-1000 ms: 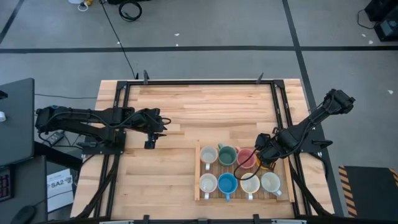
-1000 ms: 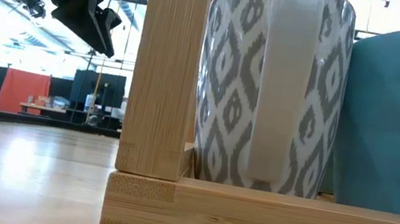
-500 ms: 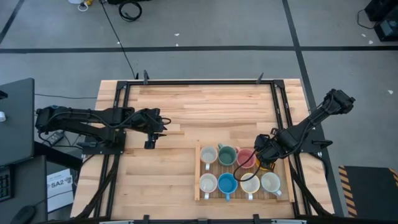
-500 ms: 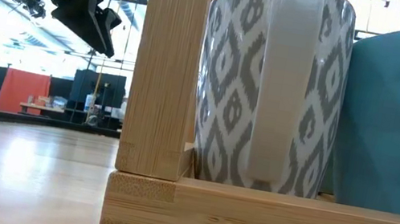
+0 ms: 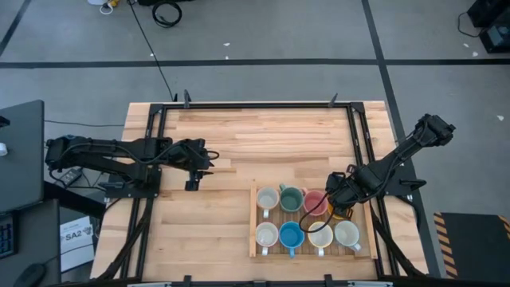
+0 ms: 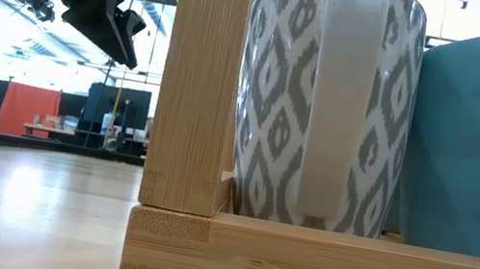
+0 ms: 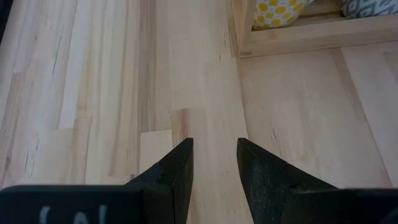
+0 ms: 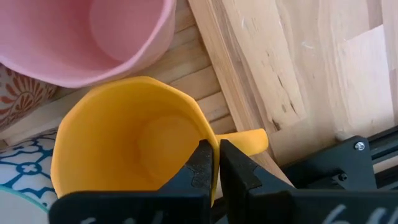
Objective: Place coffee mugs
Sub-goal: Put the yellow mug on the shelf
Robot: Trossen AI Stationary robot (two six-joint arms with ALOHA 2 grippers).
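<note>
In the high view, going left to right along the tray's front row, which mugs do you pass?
Front row of the bamboo tray: white ceramic mug → blue ceramic mug → cream mug → white mug at the right end.

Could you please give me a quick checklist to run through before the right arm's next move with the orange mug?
1. Right tool pinching the orange mug's rim: ok.
2. Orange mug inside the wooden tray, beside the pink mug: ok.
3. Mug bottom resting on the tray: cannot tell.
4. Orange handle free of the tray wall: cannot tell.
5. Left tool open, empty, away from the tray: ok.
</note>
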